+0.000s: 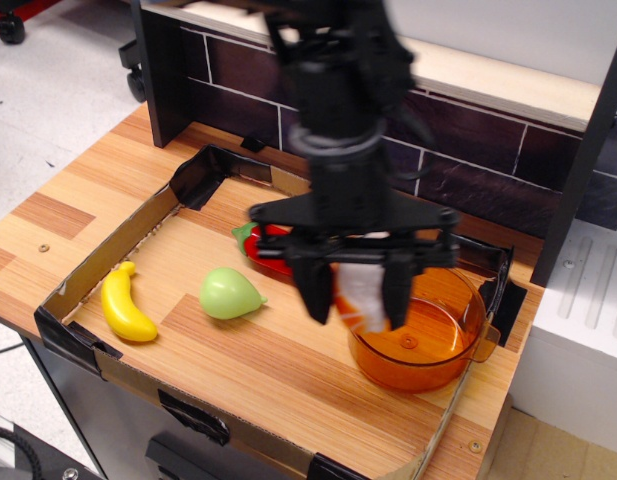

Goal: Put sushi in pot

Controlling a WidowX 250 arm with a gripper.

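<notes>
Sushi point(362, 292) is clamped between the fingers of the claw point(356, 298), held off the worktop point(58, 215). It hangs over the near-left rim of the orange pot point(418, 335); the pot's centre is judged down and slightly right of the claw.

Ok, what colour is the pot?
Transparent orange pot, seen in the only view, observation.image.

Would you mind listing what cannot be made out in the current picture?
- Sushi: motion-blurred between the fingers of the gripper; its ridges are unreadable.
- Pot: its left rim is hidden behind the gripper.
- Red chili pepper: mostly covered by the gripper.
- Arm's upper part: cut off by the top edge.
</notes>
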